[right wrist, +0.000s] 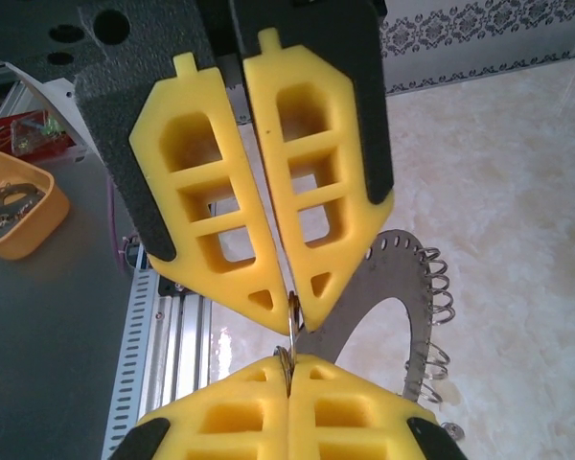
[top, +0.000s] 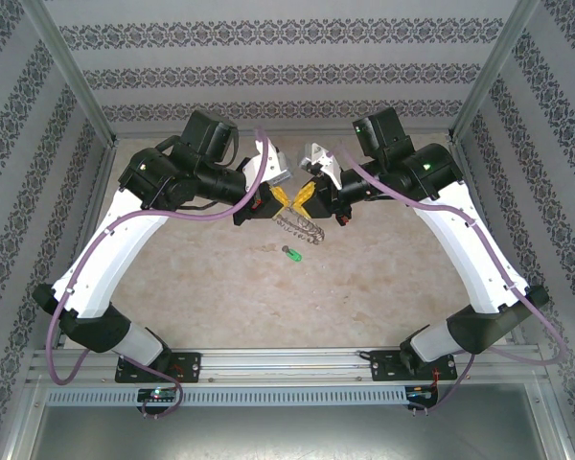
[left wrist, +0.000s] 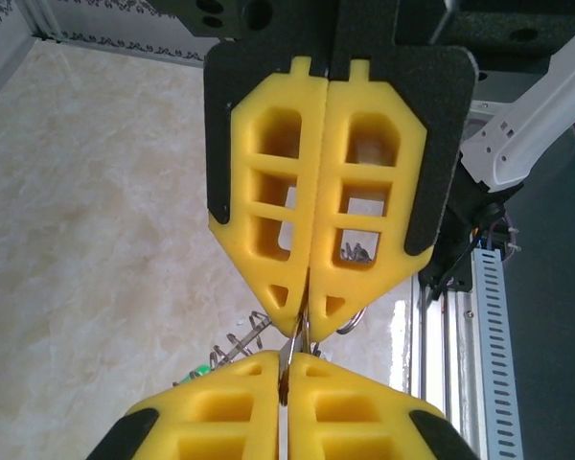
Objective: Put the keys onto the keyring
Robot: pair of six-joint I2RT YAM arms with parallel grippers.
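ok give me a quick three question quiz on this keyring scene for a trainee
1. True or false: the green key already hangs on the keyring.
2. Pick one. The left gripper and right gripper are: A) both wide open B) both shut on the keyring C) both holding the key
3. Fill in: the key lies loose on the ___, nearer the arm bases than the keyring.

Key: 1 false; 2 B; 3 table.
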